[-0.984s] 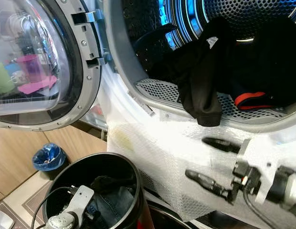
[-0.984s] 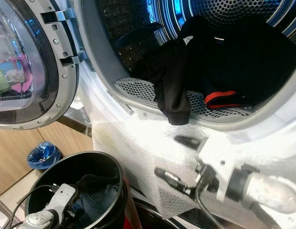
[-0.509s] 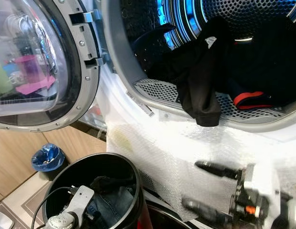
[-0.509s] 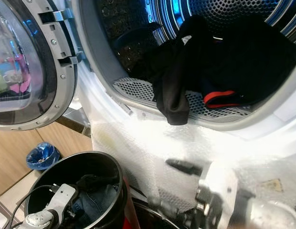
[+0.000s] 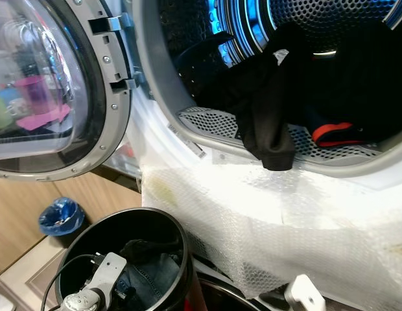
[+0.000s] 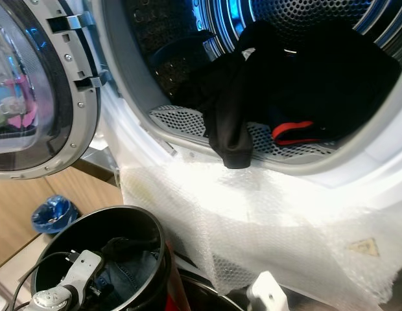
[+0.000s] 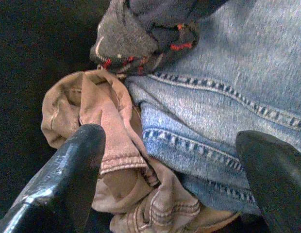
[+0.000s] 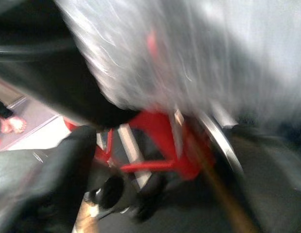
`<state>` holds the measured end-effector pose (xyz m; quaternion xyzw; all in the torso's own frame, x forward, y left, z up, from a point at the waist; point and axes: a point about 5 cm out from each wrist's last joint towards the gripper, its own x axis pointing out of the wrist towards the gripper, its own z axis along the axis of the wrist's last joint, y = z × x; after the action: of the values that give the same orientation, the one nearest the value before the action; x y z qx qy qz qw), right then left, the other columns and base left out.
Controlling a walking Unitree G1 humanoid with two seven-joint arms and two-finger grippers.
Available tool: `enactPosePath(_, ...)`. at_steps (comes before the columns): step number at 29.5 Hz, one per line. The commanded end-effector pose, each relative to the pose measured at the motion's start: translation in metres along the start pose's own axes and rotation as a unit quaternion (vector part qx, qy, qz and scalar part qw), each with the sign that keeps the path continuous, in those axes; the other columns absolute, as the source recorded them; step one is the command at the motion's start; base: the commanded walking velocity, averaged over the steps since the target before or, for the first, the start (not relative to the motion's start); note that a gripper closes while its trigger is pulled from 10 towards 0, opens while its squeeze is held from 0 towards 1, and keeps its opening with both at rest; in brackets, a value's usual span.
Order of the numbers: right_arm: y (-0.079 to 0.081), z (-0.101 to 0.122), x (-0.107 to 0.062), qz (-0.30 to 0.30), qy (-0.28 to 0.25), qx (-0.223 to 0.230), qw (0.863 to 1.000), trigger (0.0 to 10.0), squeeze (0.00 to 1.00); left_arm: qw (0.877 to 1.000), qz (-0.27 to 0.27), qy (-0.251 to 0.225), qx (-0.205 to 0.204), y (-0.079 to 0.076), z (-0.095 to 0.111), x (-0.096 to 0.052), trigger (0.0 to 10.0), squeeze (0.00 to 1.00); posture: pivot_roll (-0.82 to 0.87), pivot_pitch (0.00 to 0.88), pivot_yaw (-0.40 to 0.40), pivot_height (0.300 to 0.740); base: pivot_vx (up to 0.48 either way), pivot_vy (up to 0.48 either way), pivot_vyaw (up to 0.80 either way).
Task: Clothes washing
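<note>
The washer drum (image 5: pixel 318 19) stands open with dark clothes (image 5: pixel 343 78) inside. One black garment (image 5: pixel 269 139) hangs over the drum's lip, beside a piece with red trim (image 5: pixel 331 133). My left arm (image 5: pixel 91 295) reaches down into a black bin (image 5: pixel 180 256). Its gripper (image 7: pixel 175 170) is open just above blue jeans (image 7: pixel 228 92), a tan garment (image 7: pixel 102 121) and a dark sock with red stitching (image 7: pixel 131 34). My right gripper (image 8: pixel 165 179) is low in front of the machine, blurred, with its fingers (image 8: pixel 63 174) spread apart and holding nothing.
The round glass door (image 5: pixel 52 91) is swung open to the left. Bubble wrap (image 5: pixel 253 220) drapes over the machine's front below the opening. A small blue-lined bin (image 5: pixel 58 217) sits on the floor at left. A red frame (image 8: pixel 160 141) lies in front of the machine.
My right arm has dropped from in front of the bubble wrap to the head views' lower edge. The left arm stays in the bin. The view has shifted slightly.
</note>
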<state>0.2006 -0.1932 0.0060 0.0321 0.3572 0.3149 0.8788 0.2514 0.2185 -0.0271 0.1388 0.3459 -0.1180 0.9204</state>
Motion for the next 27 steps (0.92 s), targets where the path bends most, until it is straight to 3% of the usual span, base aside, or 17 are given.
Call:
enactPosePath(1,-0.009,-0.022,0.006,-0.050,0.022,0.032,0.998,10.0,0.00,0.996,-0.049,0.060,-0.040,-0.039,-0.039,-0.003,10.0,0.00,-0.03,0.069,-0.040,0.740,0.000,0.000,0.00)
enactPosePath(4,-0.009,-0.042,0.017,-0.073,0.045,0.066,0.994,10.0,0.00,0.997,-0.051,0.052,-0.038,-0.037,-0.038,-0.003,10.0,0.00,-0.02,0.064,-0.040,0.740,0.000,0.000,0.00)
enactPosePath(5,-0.007,-0.058,0.023,-0.082,0.069,0.086,0.991,10.0,0.00,0.997,-0.049,0.049,-0.036,-0.036,-0.038,-0.004,10.0,0.00,-0.01,0.061,-0.039,0.740,0.000,0.000,0.00)
enactPosePath(10,-0.007,-0.096,0.027,-0.163,0.145,0.131,0.967,10.0,0.00,0.998,-0.045,0.037,-0.035,-0.034,-0.040,-0.008,10.0,0.00,-0.01,0.049,-0.034,0.740,0.000,0.000,0.00)
enactPosePath(12,-0.004,-0.104,0.027,-0.169,0.154,0.147,0.962,10.0,0.00,0.998,-0.046,0.034,-0.034,-0.035,-0.041,-0.009,10.0,0.00,0.00,0.047,-0.032,0.740,0.000,0.000,0.00)
enactPosePath(14,0.002,-0.115,0.026,-0.165,0.178,0.146,0.959,10.0,0.00,0.998,-0.049,0.032,-0.032,-0.037,-0.042,-0.010,10.0,0.00,0.00,0.043,-0.030,0.740,0.000,0.000,0.00)
enactPosePath(15,0.010,-0.131,0.023,-0.168,0.222,0.135,0.951,10.0,0.00,0.998,-0.053,0.023,-0.028,-0.038,-0.043,-0.012,10.0,0.00,-0.01,0.038,-0.023,0.740,0.000,0.000,0.00)
enactPosePath(16,0.010,-0.131,0.023,-0.168,0.222,0.135,0.951,10.0,0.00,0.998,-0.053,0.023,-0.028,-0.038,-0.043,-0.012,10.0,0.00,-0.01,0.038,-0.023,0.740,0.000,0.000,0.00)
enactPosePath(19,0.018,-0.149,0.018,-0.182,0.271,0.117,0.938,10.0,0.00,0.999,-0.027,-0.034,-0.032,-0.029,-0.030,-0.018,10.0,0.00,0.00,0.032,-0.019,0.740,0.000,0.000,0.00)
enactPosePath(21,0.023,-0.153,0.018,-0.192,0.273,0.130,0.934,10.0,0.00,0.993,-0.015,-0.115,-0.038,-0.022,-0.009,-0.031,10.0,0.00,0.01,0.028,-0.013,0.740,0.000,0.000,0.00)
enactPosePath(24,0.025,-0.152,0.021,-0.182,0.269,0.125,0.938,10.0,0.00,0.981,-0.021,-0.186,-0.055,-0.025,0.011,-0.049,10.0,0.00,0.01,0.026,-0.009,0.740,0.000,0.000,0.00)
enactPosePath(27,0.030,-0.150,0.026,-0.168,0.255,0.130,0.943,10.0,0.00,0.965,-0.011,-0.260,-0.041,-0.030,0.031,-0.075,10.0,0.00,0.02,0.025,-0.003,0.740,0.000,0.000,0.00)
